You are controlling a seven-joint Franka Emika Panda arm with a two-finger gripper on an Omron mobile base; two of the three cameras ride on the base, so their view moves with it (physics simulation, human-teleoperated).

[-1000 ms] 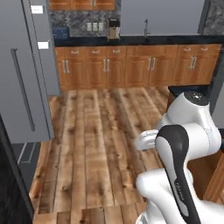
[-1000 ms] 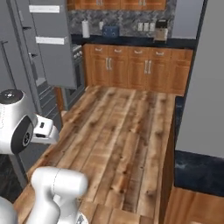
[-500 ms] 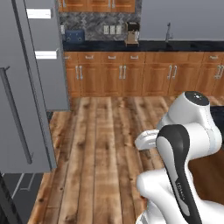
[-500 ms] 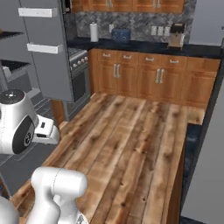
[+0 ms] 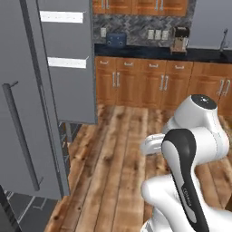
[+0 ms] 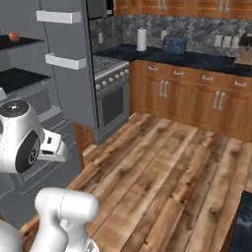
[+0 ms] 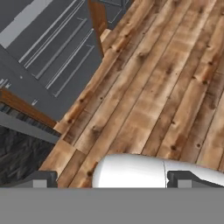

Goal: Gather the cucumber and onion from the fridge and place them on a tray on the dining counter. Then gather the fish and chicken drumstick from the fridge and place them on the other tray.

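The fridge (image 6: 66, 93) stands open at the left, its grey door (image 5: 27, 113) swung out with white door bins (image 5: 67, 62). On its top black shelf rests the onion (image 6: 14, 37), a small reddish ball. My gripper (image 7: 113, 179) is open and holds nothing; its two dark fingertips (image 7: 41, 178) stand wide apart at the bottom of the hand view, pointing down at the wooden floor beside the fridge's foot. A dark corner of the dining counter (image 6: 244, 224) shows at the lower right. The cucumber, fish, chicken drumstick and both trays are out of view.
A stove (image 6: 112, 83) stands just right of the fridge. The wall counter (image 6: 197, 59) with wooden cupboards carries a paper towel roll (image 6: 141, 39), a toaster (image 5: 116, 40) and a coffee machine (image 5: 181, 39). Wooden floor (image 6: 162, 167) lies between me and the cupboards.
Both base views have shifted: the base has turned and closed in on the fridge, which now looms larger with its shelves showing. The arm keeps its folded pose and the gripper stays open.
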